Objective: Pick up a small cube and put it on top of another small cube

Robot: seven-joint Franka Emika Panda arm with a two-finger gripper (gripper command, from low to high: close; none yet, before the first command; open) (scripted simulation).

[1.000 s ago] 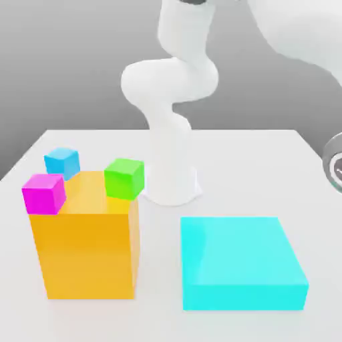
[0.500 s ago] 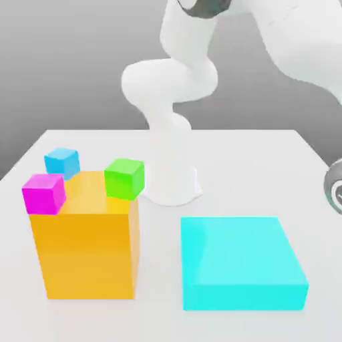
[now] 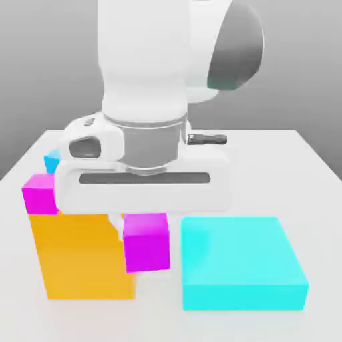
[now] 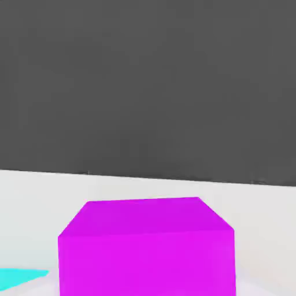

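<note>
The tool (image 3: pixel 145 224) sits at the centre of the exterior view, its wide white hand body spanning the middle of the frame, and it is closed on a small magenta cube (image 3: pixel 146 242) that hangs directly beneath it, just below centre. In the hand view the same held cube (image 4: pixel 147 245) sits at the lower middle, close to the camera. The held cube lies between the orange block (image 3: pixel 80 257) at lower left and the flat cyan block (image 3: pixel 242 262) at lower right; whether it touches either I cannot tell. A second small magenta cube (image 3: pixel 40 194) sits on the orange block's top, at the corner toward the frame's left edge. A sliver of a small blue cube (image 3: pixel 51 161) shows above it. Both blocks stand on the white surface (image 3: pixel 300 174).
</note>
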